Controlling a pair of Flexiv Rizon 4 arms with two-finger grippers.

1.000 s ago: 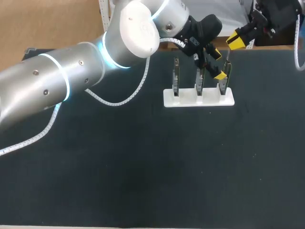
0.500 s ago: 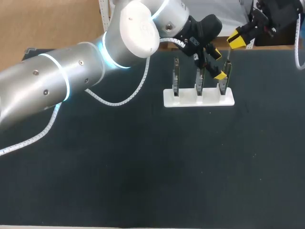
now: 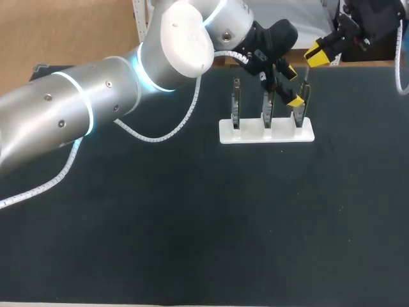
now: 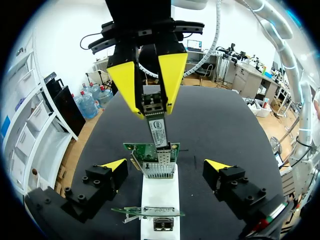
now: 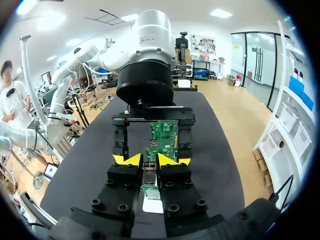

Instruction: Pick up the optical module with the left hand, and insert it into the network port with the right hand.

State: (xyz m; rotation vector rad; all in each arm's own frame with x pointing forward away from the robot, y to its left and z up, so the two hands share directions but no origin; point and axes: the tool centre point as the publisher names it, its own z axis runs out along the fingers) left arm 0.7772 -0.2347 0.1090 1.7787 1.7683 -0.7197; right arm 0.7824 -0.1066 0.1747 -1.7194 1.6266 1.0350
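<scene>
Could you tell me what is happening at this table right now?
The right gripper is shut on the optical module and holds it right at the end circuit card, one of three standing in a white stand. The left gripper is open, one finger on each side of the stand. Whether the module is plugged in yet, I cannot tell.

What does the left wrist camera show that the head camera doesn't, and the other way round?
Only the left wrist view: the optical module plainly, clamped in the right pincer, its lower end at the port of a network card, and the left pincer open on either side of the white stand. Only the head view: the row of three cards on the stand and the left arm coming in from the left. Both: the right pincer, the stand, the black table.
</scene>
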